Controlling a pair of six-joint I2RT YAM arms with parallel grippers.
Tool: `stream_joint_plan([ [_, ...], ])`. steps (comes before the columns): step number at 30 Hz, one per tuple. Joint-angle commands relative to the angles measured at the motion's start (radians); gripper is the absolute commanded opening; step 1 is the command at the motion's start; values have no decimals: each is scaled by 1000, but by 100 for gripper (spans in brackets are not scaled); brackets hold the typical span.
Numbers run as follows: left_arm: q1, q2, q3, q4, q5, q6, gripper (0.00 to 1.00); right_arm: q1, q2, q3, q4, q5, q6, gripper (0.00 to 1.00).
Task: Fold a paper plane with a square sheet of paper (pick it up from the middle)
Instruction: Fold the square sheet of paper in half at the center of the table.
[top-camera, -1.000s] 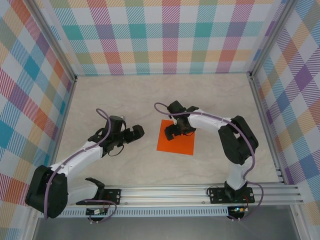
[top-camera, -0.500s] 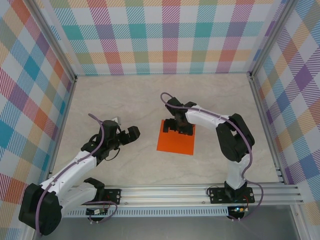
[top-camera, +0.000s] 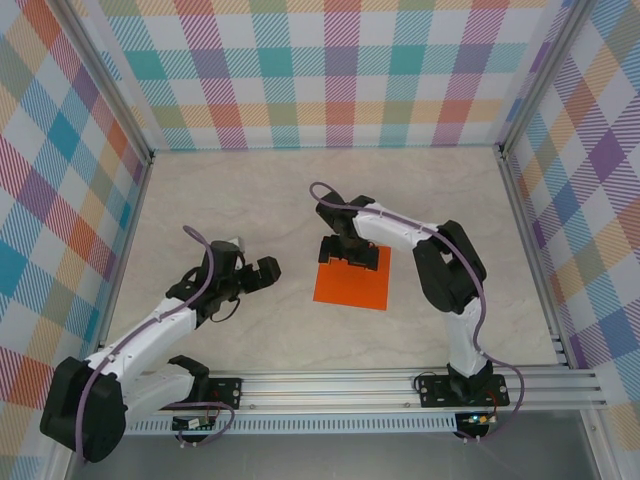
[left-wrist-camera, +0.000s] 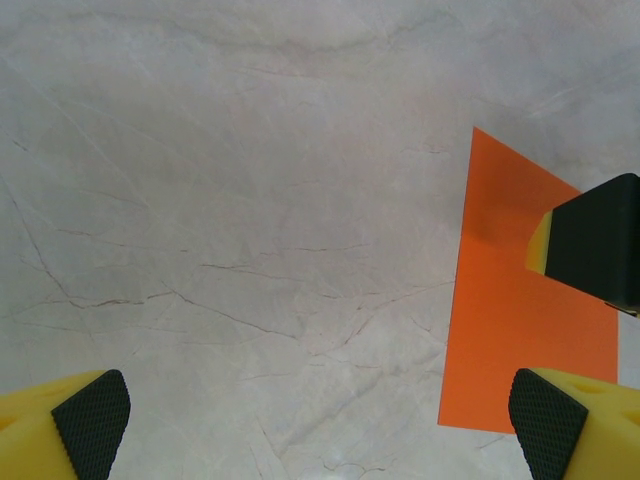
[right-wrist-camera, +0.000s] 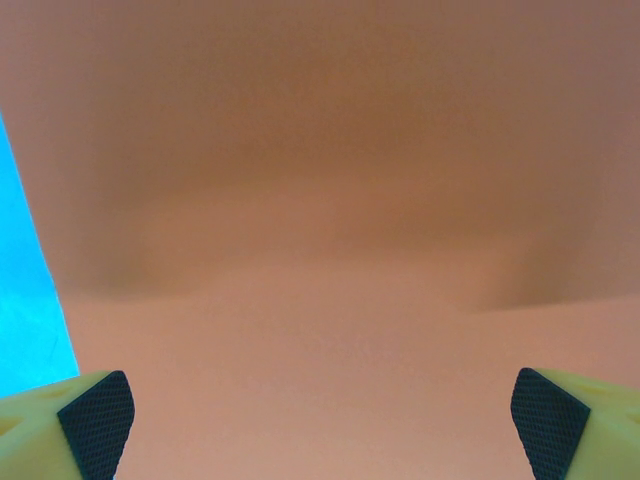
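The square sheet of paper (top-camera: 352, 288) is bright orange and lies flat and unfolded on the marble table, so a paper plane is out of view. My right gripper (top-camera: 350, 256) hangs open over the sheet's far edge, fingers pointing down. In the right wrist view the sheet (right-wrist-camera: 320, 200) fills the space between the wide-apart fingertips (right-wrist-camera: 95, 420), and the gripper (right-wrist-camera: 320, 425) holds nothing. My left gripper (top-camera: 258, 272) stands open to the left of the sheet, clear of it. In the left wrist view the sheet (left-wrist-camera: 510, 330) lies at the right, ahead of that gripper (left-wrist-camera: 320, 425).
Bare marble table (top-camera: 250, 200) surrounds the sheet, bounded by checked walls (top-camera: 320, 70) on three sides. An aluminium rail (top-camera: 350, 385) with both arm bases runs along the near edge. The right gripper's finger (left-wrist-camera: 590, 245) shows above the sheet in the left wrist view.
The right gripper has turned, staying over the sheet's far edge. The left gripper drew back a little to the left. The sheet has not moved.
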Motion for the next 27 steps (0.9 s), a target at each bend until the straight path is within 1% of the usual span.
stream_joint_plan([
  [1,-4,20,37,-2,20,14,100,3,40,27,-77,26,25,100],
  [8,-3,50,39,18,54,23,100,-2,65,19,-75,39,17,100],
  [13,-3,68,39,29,67,21,100,-20,68,-54,17,-49,20,100],
  [17,-4,72,38,27,67,24,100,-20,87,-113,68,-96,20,100],
  [21,-3,69,34,26,74,23,100,-20,89,-174,109,-110,23,100],
  [27,-4,62,28,21,74,22,100,-20,89,-195,121,-112,6,100],
])
